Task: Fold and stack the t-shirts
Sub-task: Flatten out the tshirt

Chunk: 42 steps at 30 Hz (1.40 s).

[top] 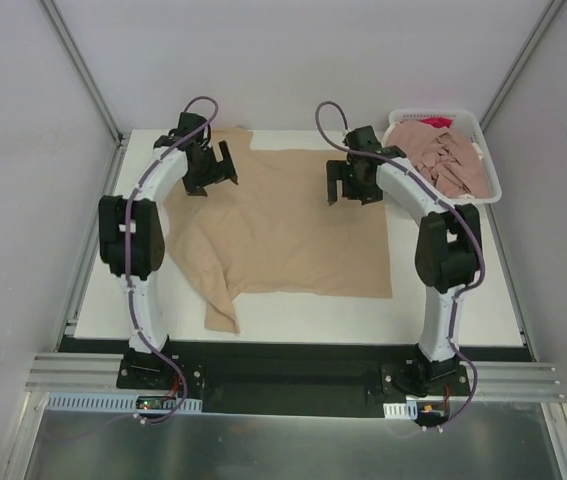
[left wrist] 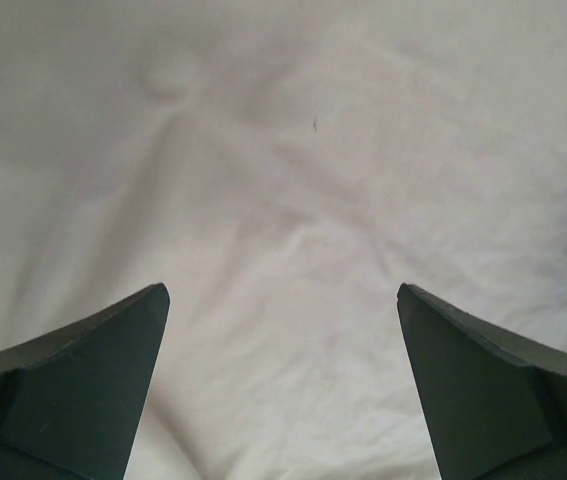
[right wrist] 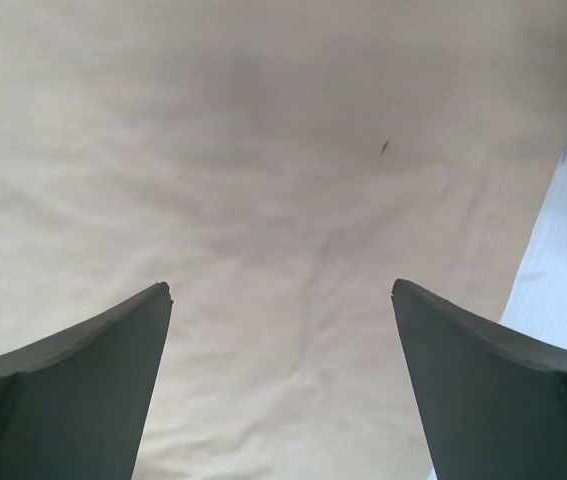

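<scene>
Left jaws and right jaws wide open above tan t-shirt (top: 283, 225) spread on worktop (top: 395, 304); pink t-shirts (top: 448, 160) in basket (top: 433, 114)

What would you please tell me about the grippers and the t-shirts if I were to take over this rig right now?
Left gripper: open, empty, above the far left part of the tan t-shirt.
Right gripper: open, empty, above the same shirt near its far right edge.
That shirt lies spread on the table, rumpled at its near left corner. The pink t-shirts lie heaped in the white basket.
Done: one shirt laid out.
Left: fold it, then fold and stack the rest.
</scene>
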Each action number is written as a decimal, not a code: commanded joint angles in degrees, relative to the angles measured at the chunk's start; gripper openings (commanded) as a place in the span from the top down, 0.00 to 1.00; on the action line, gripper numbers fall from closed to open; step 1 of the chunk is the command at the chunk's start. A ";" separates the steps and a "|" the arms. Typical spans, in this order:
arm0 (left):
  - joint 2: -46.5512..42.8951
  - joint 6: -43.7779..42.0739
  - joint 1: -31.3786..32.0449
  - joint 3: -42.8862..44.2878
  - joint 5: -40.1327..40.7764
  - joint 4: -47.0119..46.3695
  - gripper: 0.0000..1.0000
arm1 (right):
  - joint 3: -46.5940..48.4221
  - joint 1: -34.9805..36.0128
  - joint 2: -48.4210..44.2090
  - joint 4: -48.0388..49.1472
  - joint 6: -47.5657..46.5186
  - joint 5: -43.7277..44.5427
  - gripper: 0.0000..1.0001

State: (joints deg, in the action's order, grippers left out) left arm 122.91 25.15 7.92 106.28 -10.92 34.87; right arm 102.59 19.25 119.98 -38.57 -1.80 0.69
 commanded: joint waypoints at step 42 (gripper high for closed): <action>-38.53 16.87 -16.25 -61.80 12.23 -11.94 1.00 | -57.06 0.97 -31.92 4.55 14.02 10.30 0.03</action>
State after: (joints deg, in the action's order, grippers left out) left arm 86.13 43.86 -4.69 44.97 -1.45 22.33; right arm 48.01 22.24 87.18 -32.71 11.53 11.35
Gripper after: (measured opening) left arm 0.011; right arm 0.970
